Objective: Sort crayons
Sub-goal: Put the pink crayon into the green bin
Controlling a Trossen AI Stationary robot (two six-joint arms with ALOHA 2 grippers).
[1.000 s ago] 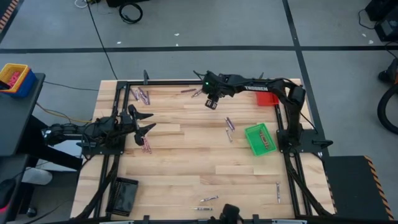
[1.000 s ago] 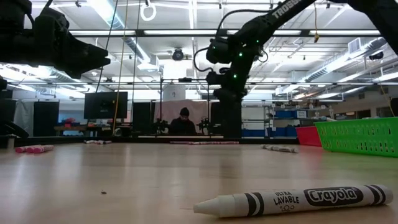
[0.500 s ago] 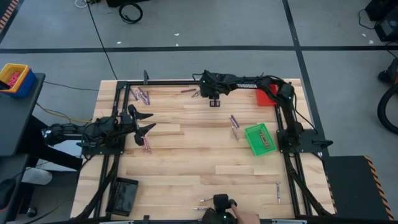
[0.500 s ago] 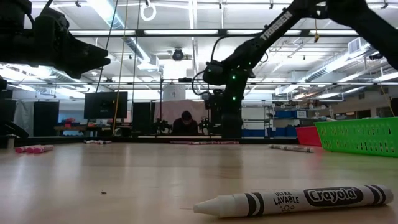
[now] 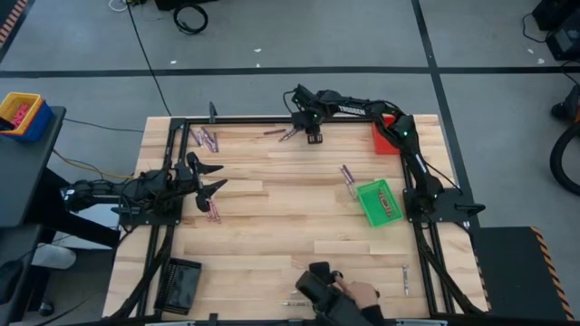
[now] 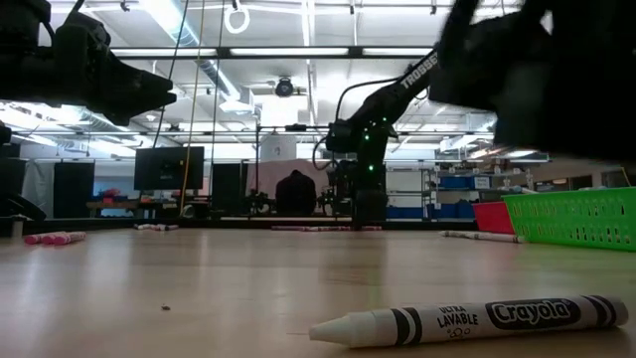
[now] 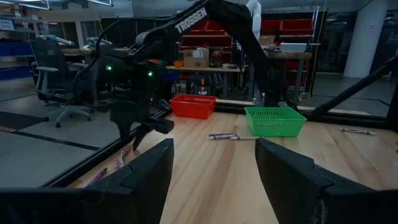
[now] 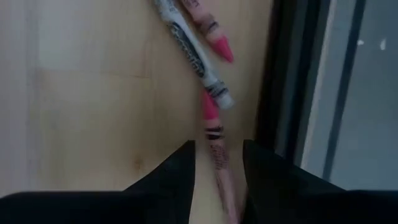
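Nearest the front edge of the table (image 5: 272, 235), a white crayon (image 6: 467, 320) lies untouched, and a person's hand (image 5: 349, 294) reaches in there. At mid-table the left hand (image 5: 210, 177) waits, fingers spread wide and empty. Farthest off, the right hand (image 5: 313, 136) hovers over the crayons by the back rail (image 8: 211, 81), fingers partly apart, straddling a pink crayon (image 8: 217, 140) without gripping it. This looks like the approach to a pick; next it should descend and close on that stick.
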